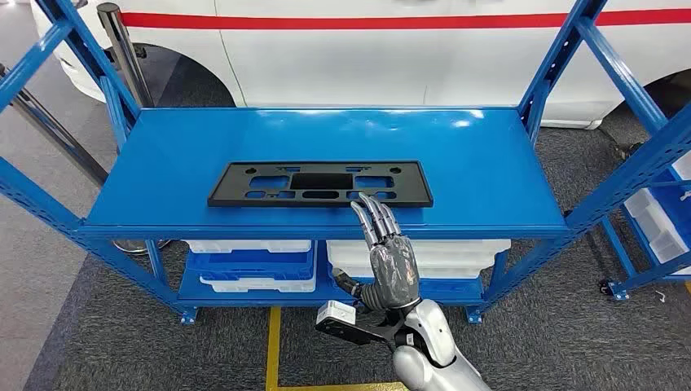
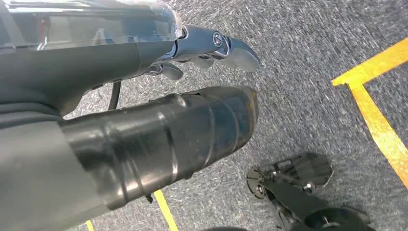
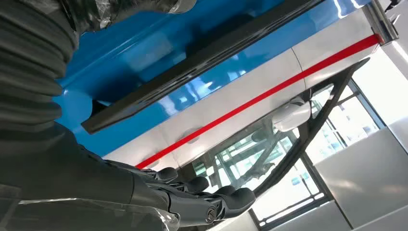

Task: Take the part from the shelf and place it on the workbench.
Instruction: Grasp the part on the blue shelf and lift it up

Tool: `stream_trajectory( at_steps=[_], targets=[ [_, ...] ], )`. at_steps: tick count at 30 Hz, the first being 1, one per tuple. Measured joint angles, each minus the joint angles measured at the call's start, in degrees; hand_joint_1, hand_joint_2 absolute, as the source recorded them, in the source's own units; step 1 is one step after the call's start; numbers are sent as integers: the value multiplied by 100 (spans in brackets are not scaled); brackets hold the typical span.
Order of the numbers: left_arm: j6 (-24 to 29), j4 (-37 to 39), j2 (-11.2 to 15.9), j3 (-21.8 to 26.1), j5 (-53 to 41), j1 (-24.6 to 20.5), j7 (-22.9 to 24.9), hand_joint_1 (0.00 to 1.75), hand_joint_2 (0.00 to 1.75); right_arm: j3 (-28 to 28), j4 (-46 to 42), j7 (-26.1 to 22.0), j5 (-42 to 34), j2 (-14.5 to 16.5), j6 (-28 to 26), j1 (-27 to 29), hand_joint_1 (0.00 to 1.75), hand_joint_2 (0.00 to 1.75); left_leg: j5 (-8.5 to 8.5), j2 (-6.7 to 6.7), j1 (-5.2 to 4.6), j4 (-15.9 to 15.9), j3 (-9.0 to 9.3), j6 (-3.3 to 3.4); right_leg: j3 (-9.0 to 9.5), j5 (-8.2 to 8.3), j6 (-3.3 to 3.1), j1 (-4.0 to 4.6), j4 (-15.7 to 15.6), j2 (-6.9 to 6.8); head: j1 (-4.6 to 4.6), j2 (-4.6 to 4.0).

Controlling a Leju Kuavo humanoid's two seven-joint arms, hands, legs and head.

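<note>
The part is a long black plastic frame (image 1: 318, 181) with several cutouts, lying flat on the top board of the blue shelf (image 1: 489, 163). My right hand (image 1: 389, 252) reaches up from below with its fingers stretched straight. Their tips lie at the part's near edge, right of its middle, and nothing is in the hand. In the right wrist view the part's dark edge (image 3: 192, 72) runs across the blue board (image 3: 144, 53), with my fingers (image 3: 202, 202) beside it. My left hand (image 2: 211, 48) hangs over the grey floor and holds nothing.
A white vehicle (image 1: 407, 57) with a red stripe stands close behind the shelf. White and blue bins (image 1: 253, 269) fill the lower board. Another blue rack (image 1: 660, 204) stands at the right, steel posts (image 1: 122, 49) at the left. Yellow lines (image 1: 273, 342) mark the floor.
</note>
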Motion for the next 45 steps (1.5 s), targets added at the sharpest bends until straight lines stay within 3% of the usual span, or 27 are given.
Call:
stream_trajectory(
  at_steps=[2,4,5,6,8,10,11,14,16,19,20,21,22,24,26,28,31,32,34,35,36,37,39,40,42,45],
  targets=[
    [-4,1,-1,0,-6,-2,3,0,0,-2,11,21,23,-1,19,-42,0,175,-177,-1,12,373,-190,-22,16,-7,-17,-3,-6,-5,-1,0],
    [-8,1,-1,0,-14,1,11,0,0,-14,37,55,49,-6,41,-99,0,175,-447,0,39,1103,-592,-68,43,-30,-35,-7,-10,-9,-1,0],
    [-8,1,1,0,-15,7,16,0,0,-21,52,64,50,-11,44,-110,0,175,-470,1,57,1337,-747,-92,59,-46,-33,-9,-9,-6,-1,0],
    [-8,1,4,0,-16,12,19,0,0,-28,64,69,50,-18,44,-114,0,175,-381,2,74,1364,-805,-113,79,-65,-22,-15,-4,-1,-1,0],
    [-8,1,16,0,-16,16,21,0,0,-38,78,71,50,-28,45,-124,0,175,56,3,112,824,-623,-148,132,-122,21,-37,24,11,-1,0],
    [-8,4,22,0,-16,11,23,0,0,-45,84,71,51,-32,46,-146,0,175,342,-8,117,166,-337,-146,153,-197,94,-35,86,20,-6,0],
    [-8,5,22,0,-16,4,24,0,0,-48,85,71,52,-33,47,-157,0,175,376,-16,110,-6,-264,-122,149,-223,128,-27,111,23,-9,0],
    [-9,8,23,0,-17,-4,27,0,0,-57,87,72,55,-36,49,-174,0,175,338,-25,89,-70,-242,11,145,-261,213,-26,123,22,-17,0],
    [-9,8,23,0,-17,-4,28,0,0,-69,86,71,55,-38,46,-188,0,175,333,-21,91,-92,-215,100,55,-403,260,-46,341,11,-16,0],
    [-9,8,27,0,-16,-13,28,0,0,-75,95,72,55,-46,45,-193,0,175,305,-17,73,-99,-195,177,-506,-836,287,-49,1384,3,-17,0],
    [-9,8,30,0,-16,-14,29,0,0,-75,101,72,55,-53,45,-189,0,175,294,-18,60,-98,-186,189,-690,-889,283,-48,1672,3,-17,0],
    [-9,8,31,0,-16,-13,29,0,0,-75,107,72,55,-60,45,-186,0,175,280,-20,46,-97,-171,198,-782,-830,268,-45,1765,3,-17,0],
    [-9,8,31,0,-17,-11,31,0,0,-75,110,73,55,-66,45,-187,0,175,263,-24,34,-96,-146,201,-763,-663,241,-38,1636,3,-16,0],
    [-10,12,22,-1,-27,-7,32,0,0,-76,113,84,75,-74,49,-197,0,175,220,-31,19,-97,-83,193,-470,-214,149,8,909,2,-16,0],
    [-14,19,7,-2,-50,-12,33,0,0,-78,123,117,122,-82,65,-224,0,175,186,-34,9,-93,-59,159,-209,-5,73,67,311,-6,-15,0],
    [-15,23,-1,-2,-75,-16,38,0,0,-85,146,155,156,-96,97,-255,0,175,170,-31,11,-105,-57,103,-150,-22,47,96,167,-4,-16,0],
    [-16,22,4,-2,-108,-26,50,0,0,-98,190,190,203,-116,154,-310,0,175,61,-24,11,11,-83,22,-59,-9,8,35,51,1,-24,0],
    [-18,22,7,-2,-117,-32,52,0,0,-99,212,196,229,-119,167,-339,0,175,-57,-25,14,230,-181,-1,-17,-5,-9,11,10,-6,-27,0],
    [-22,23,8,-2,-127,-35,52,0,0,-99,272,218,270,-121,189,-386,0,175,-354,-26,38,936,-545,-43,28,-27,-36,8,-8,-19,-32,0],
    [-25,23,8,-2,-133,-31,52,0,0,-99,307,233,287,-122,201,-397,0,175,-437,-25,49,1256,-731,-68,44,-43,-41,7,-6,-20,-31,0],
    [-25,23,8,-2,-138,-24,52,0,0,-99,344,250,305,-123,214,-401,0,175,-417,-24,62,1413,-846,-91,64,-62,-40,4,-4,-18,-32,0],
    [-26,23,11,-2,-149,-18,52,0,0,-99,382,268,325,-124,226,-405,0,175,-277,-24,77,1346,-855,-111,90,-86,-29,-3,3,-12,-32,0],
    [-27,23,19,-2,-172,-14,52,0,0,-99,447,296,352,-125,245,-428,0,175,187,-22,111,667,-603,-141,146,-158,18,-23,42,1,-31,0],
    [-30,23,22,-3,-184,-18,52,0,0,-100,472,305,354,-127,249,-448,0,175,337,-24,109,310,-444,-145,157,-199,54,-20,78,6,-36,0],
    [-35,24,21,-4,-197,-32,51,0,0,-102,511,313,354,-133,257,-482,0,175,389,-33,98,-20,-296,-88,146,-253,122,-3,123,13,-44,0],
    [-39,24,21,-5,-226,-34,50,0,0,-109,554,327,355,-147,277,-503,0,175,341,-42,77,-56,-266,48,150,-298,204,-9,146,11,-46,0]
  ],
)
